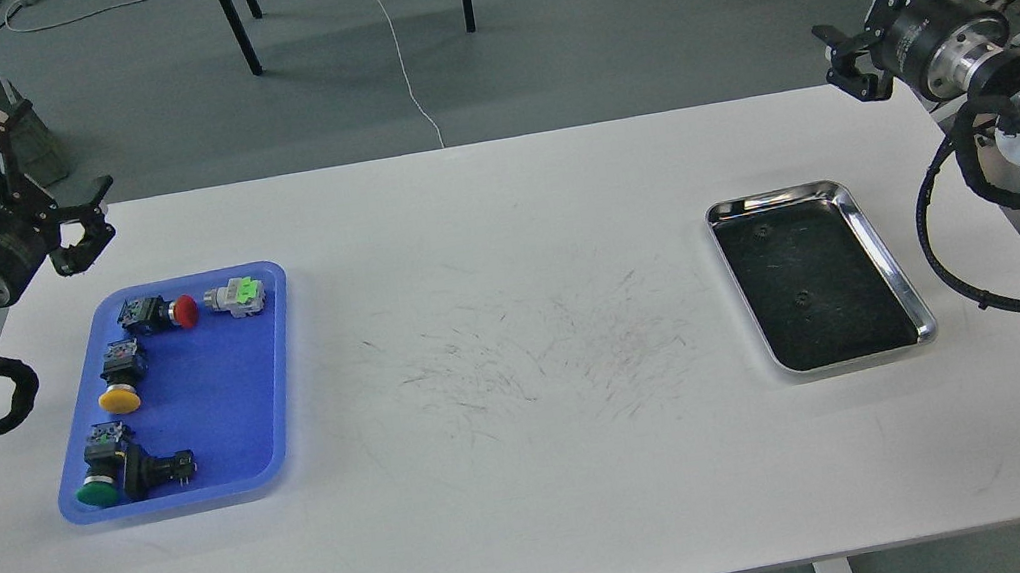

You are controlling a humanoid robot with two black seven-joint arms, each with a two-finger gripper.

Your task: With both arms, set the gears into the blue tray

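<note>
gears (762, 232) (802, 297): both in steel tray (885, 256), far right of blue tray (279, 361) | left tool (85, 227), right tool (847, 69): open, empty | risk: gears tiny, dark on dark, easy to miss or slip out

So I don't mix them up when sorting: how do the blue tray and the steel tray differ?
The blue tray is matte blue plastic on the table's left; the steel tray is shiny metal with a dark inside, on the right. The blue tray holds push-button switches with coloured caps; the steel tray holds two tiny gears. Both are rectangular with rounded corners, lying flat.
</note>
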